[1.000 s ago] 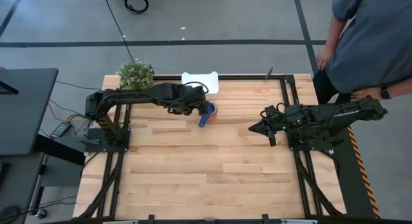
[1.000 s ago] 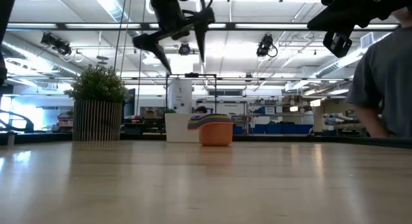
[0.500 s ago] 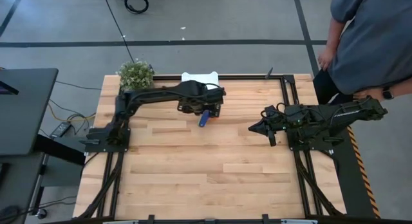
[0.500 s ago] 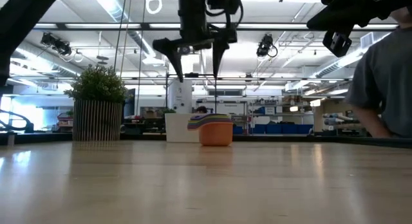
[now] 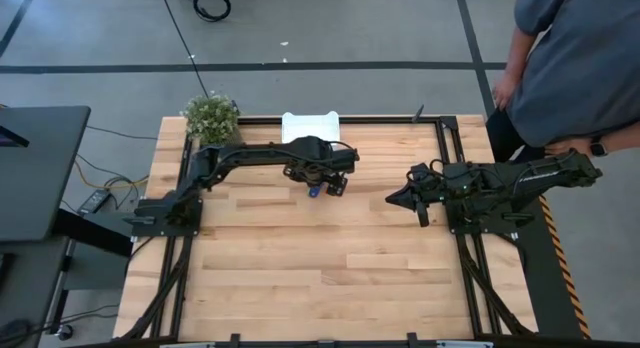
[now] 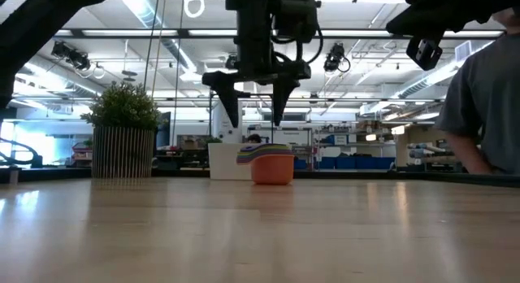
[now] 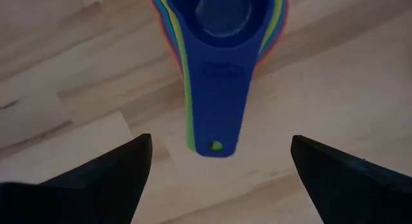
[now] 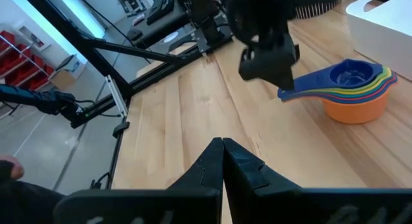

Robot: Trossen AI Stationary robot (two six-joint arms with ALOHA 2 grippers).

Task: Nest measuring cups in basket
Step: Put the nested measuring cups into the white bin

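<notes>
Now | nested plastic measuring cups (image 7: 219, 63) | round bowls, probably glossy

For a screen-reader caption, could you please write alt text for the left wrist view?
A nested stack of measuring cups, blue on top, sits on the wooden table, handles pointing toward the camera. The left tool hangs open above the handles, one dark finger on each side, touching nothing.

Cups: we see the measuring cups (image 6: 271, 163) nested together on the table (image 5: 300, 268), just before the basket (image 5: 311, 126).
Plant: we find the potted plant (image 5: 211, 116) left of the basket.
</notes>
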